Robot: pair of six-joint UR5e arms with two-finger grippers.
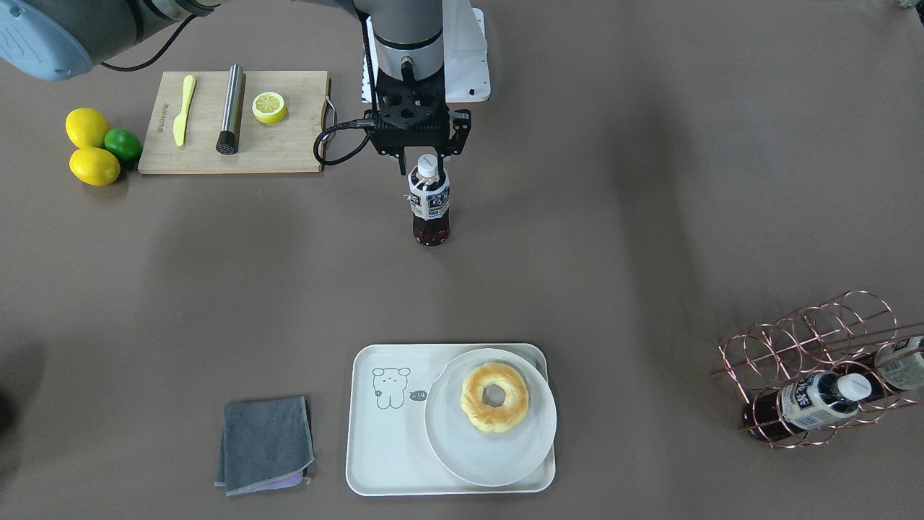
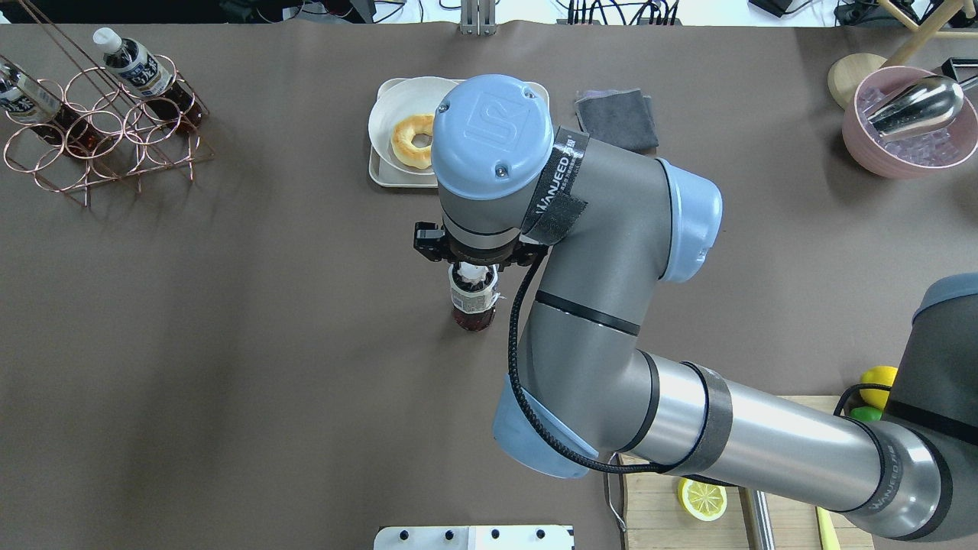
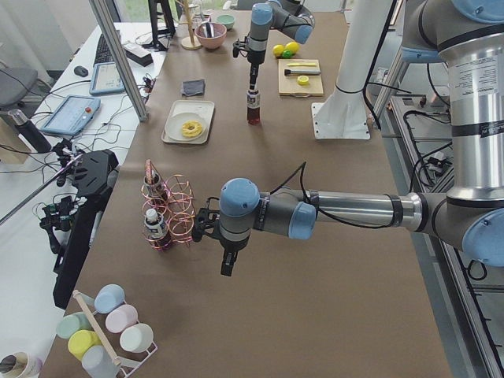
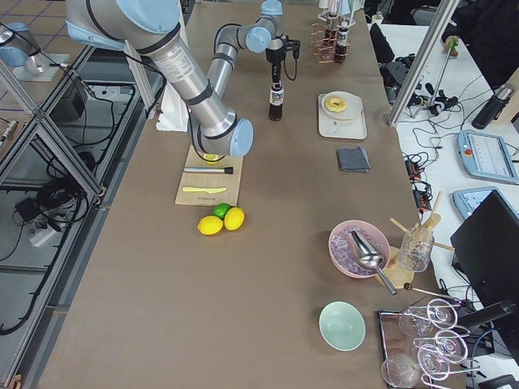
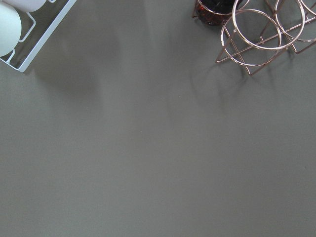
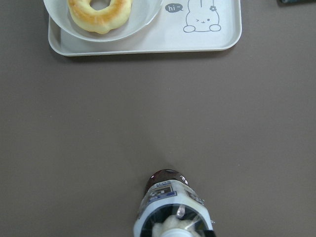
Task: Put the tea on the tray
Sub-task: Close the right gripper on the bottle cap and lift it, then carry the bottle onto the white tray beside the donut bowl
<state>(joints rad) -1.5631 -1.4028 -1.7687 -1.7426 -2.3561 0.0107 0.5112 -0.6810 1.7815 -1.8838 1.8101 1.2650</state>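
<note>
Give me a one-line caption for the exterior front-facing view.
Right end effector is closing around the upright tea at its top, apart from the tray holding a plate and doughnut.

Brown table (image 1: 216, 289): tray (image 1: 382, 462), wooden board (image 1: 289, 144), grey cloth (image 1: 263, 444), copper rack (image 1: 808, 361), two lemons (image 1: 86, 127), lime (image 1: 123, 144).

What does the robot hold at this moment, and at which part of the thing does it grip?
Nothing yet; the right gripper is closing around the tea at its white-capped top, with the bottle upright. Nothing shows in the left gripper.
</note>
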